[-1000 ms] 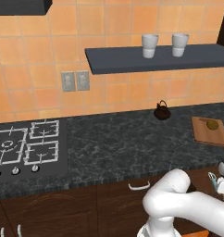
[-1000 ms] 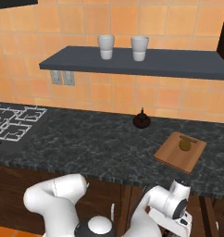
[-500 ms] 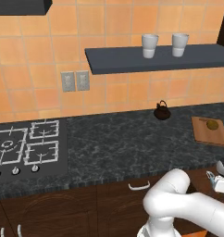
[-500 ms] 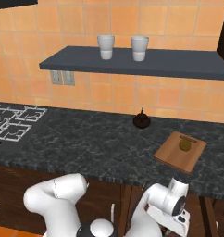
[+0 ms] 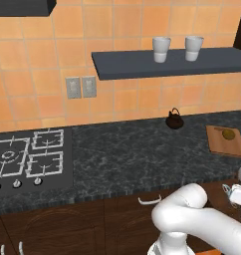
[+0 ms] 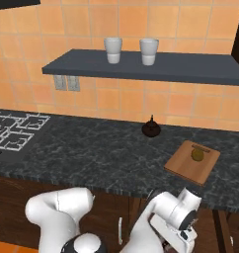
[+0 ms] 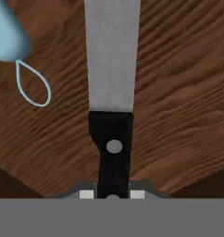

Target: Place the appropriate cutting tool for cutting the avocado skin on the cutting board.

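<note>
A knife (image 7: pixel 112 69) with a grey blade and a black riveted handle lies on a brown wooden surface in the hand view. My gripper (image 7: pixel 112 195) is shut on the handle's end, one fingertip on each side. My hand (image 5: pixel 238 193) hangs low, in front of the counter edge and below the cutting board (image 5: pixel 223 144). The light-brown board (image 6: pixel 188 165) rests on the dark counter at the right. A small olive-green avocado (image 6: pixel 197 154) sits on its far part, also seen as the avocado (image 5: pixel 228 133) from the left.
A pale blue utensil with a thin wire loop (image 7: pixel 30 85) lies left of the blade. A small black kettle (image 5: pixel 174 120) stands at the counter's back. The stove (image 5: pixel 23 157) is at the left. A shelf (image 6: pixel 141 66) holds two white cups.
The jaws have closed on the knife handle. The arm keeps nearly the same low pose at the counter's front.
</note>
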Motion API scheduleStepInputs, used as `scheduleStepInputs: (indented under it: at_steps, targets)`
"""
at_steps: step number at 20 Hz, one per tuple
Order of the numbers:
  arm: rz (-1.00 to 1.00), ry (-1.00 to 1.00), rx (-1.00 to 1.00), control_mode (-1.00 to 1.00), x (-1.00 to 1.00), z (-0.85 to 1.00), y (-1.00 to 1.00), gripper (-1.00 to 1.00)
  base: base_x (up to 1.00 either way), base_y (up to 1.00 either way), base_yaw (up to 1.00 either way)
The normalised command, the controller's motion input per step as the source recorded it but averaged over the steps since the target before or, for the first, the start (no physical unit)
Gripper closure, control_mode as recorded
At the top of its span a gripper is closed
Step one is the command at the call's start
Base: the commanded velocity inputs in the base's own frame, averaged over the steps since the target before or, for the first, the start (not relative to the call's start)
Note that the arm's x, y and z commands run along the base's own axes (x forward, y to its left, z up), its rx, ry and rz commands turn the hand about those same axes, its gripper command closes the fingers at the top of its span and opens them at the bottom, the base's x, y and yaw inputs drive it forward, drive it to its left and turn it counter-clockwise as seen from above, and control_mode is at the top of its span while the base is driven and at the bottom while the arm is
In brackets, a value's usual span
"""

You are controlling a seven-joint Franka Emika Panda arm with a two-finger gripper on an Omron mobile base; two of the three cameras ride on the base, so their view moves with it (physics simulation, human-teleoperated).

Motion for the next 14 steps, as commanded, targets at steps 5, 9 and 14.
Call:
scheduleStepInputs:
  at_steps: [5, 9, 14]
  targets:
    - [-0.34, 0.07, -0.01, -1.00, -0.57, 1.00, 0.02, 1.00, 0.00, 0.00, 0.00]
    - [-0.24, 0.00, -0.10, -1.00, -0.23, 1.00, 0.00, 1.00, 0.00, 0.00, 0.00]
    - [-0.21, -0.02, -0.14, -1.00, 0.00, 1.00, -0.07, 1.00, 0.00, 0.00, 0.00]
